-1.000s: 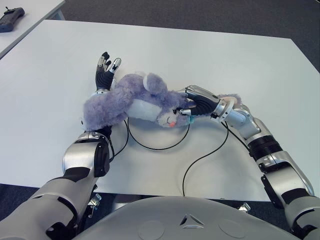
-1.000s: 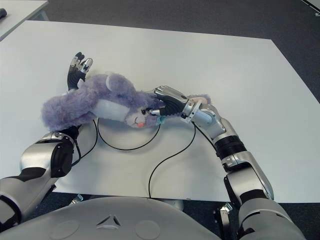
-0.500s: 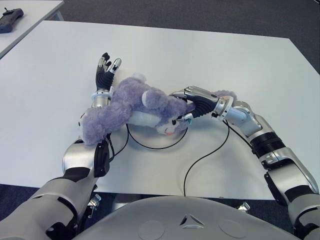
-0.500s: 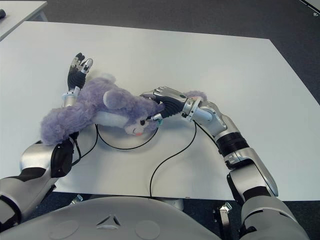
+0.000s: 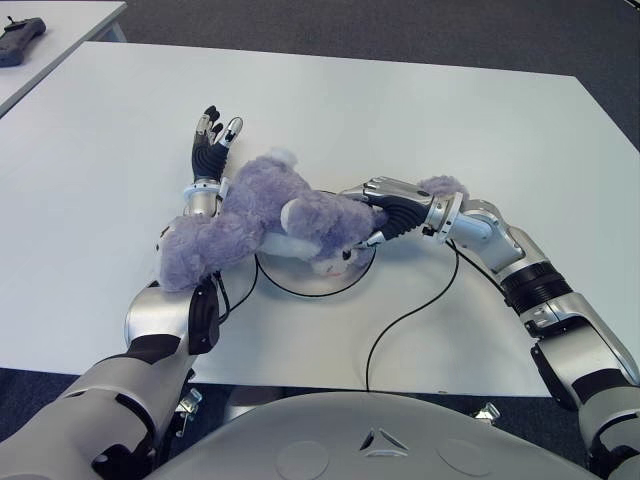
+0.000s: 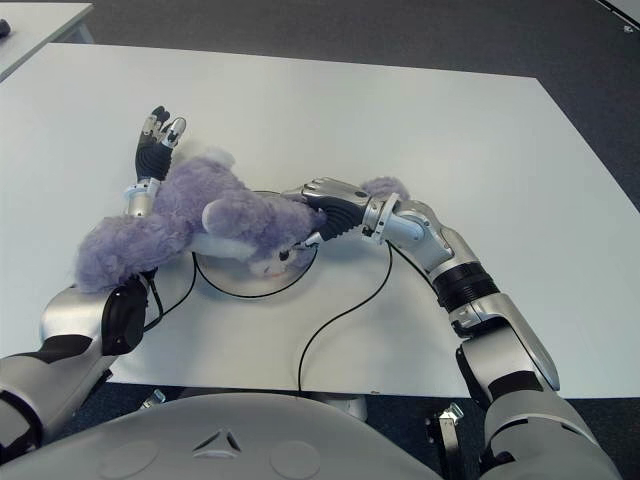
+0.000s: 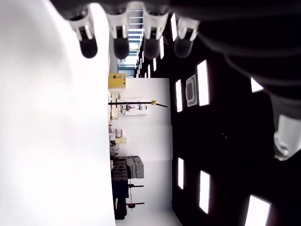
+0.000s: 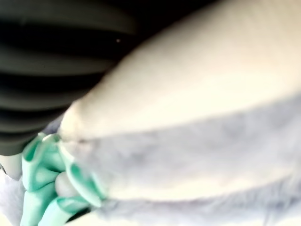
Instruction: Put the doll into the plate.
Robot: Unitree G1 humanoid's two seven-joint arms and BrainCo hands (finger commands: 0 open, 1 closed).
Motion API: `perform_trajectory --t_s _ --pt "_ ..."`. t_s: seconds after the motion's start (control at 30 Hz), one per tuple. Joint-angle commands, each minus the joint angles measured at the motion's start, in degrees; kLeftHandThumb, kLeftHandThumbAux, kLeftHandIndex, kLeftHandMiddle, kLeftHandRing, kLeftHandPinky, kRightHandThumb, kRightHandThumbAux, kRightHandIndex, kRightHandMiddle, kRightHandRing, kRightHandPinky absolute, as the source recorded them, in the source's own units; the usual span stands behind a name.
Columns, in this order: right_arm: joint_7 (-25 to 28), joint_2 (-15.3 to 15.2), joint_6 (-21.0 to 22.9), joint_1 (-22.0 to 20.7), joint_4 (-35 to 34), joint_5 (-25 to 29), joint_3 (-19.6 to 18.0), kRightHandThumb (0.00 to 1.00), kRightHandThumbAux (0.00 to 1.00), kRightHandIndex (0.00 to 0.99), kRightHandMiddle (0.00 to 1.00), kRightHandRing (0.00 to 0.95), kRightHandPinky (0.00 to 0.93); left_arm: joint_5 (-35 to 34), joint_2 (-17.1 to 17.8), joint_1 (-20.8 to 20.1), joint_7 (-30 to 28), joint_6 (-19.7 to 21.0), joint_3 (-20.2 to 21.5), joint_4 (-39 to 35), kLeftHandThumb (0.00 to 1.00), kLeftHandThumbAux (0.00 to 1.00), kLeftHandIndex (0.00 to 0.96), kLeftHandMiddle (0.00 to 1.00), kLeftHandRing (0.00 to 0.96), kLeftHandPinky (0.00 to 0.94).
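Observation:
A purple plush doll with a white belly lies across my left forearm, its head down over the white, black-rimmed plate in the middle of the table. My right hand is half curled on the doll's head from the right. The right wrist view is filled by the doll's fur and its teal bow. A purple tuft of the doll shows behind the right wrist. My left hand lies beyond the doll with fingers straight and spread, holding nothing; its fingertips show bare.
A black cable runs from my right wrist across the white table to its front edge. A dark handheld device sits on a second table at the far left. Dark floor lies beyond the table's edges.
My right hand has turned slightly with the doll's head, which now faces down on the plate. The doll's body has sunk lower over my left forearm. The left hand has not moved.

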Motion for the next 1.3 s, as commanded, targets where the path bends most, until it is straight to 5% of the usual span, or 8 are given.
perform_trajectory --t_s 0.03,0.77,1.0,1.07,1.3 --pt "8.23 -0.41 3.68 5.67 1.90 -5.81 6.15 0.233 0.547 0.174 0.395 0.471 0.540 0.30 -4.50 10.91 0.07 8.49 -0.20 8.70 0.000 0.480 0.000 0.049 0.003 0.000" --pt "8.54 -0.10 5.43 6.36 0.36 -4.58 5.85 0.260 0.562 0.197 0.450 0.495 0.536 0.27 -4.43 10.84 -0.12 8.42 -0.32 8.65 0.000 0.479 0.000 0.064 0.016 0.000" --pt "7.88 0.17 3.57 6.29 0.96 -3.61 5.61 0.232 0.528 0.104 0.319 0.446 0.503 0.38 -4.61 11.09 0.09 7.65 -0.43 8.54 0.000 0.467 0.000 0.059 0.017 0.000" --pt "7.21 0.34 3.01 6.32 1.14 -3.27 5.29 0.214 0.504 0.043 0.213 0.313 0.371 0.38 -4.63 11.04 0.09 7.77 -0.46 8.52 0.000 0.468 0.000 0.060 0.018 0.000" --pt "5.04 1.40 3.31 6.87 0.92 0.67 1.86 0.183 0.455 0.000 0.027 0.070 0.101 0.21 -4.46 10.99 -0.13 8.39 -0.29 8.60 0.000 0.487 0.000 0.064 0.015 0.000"
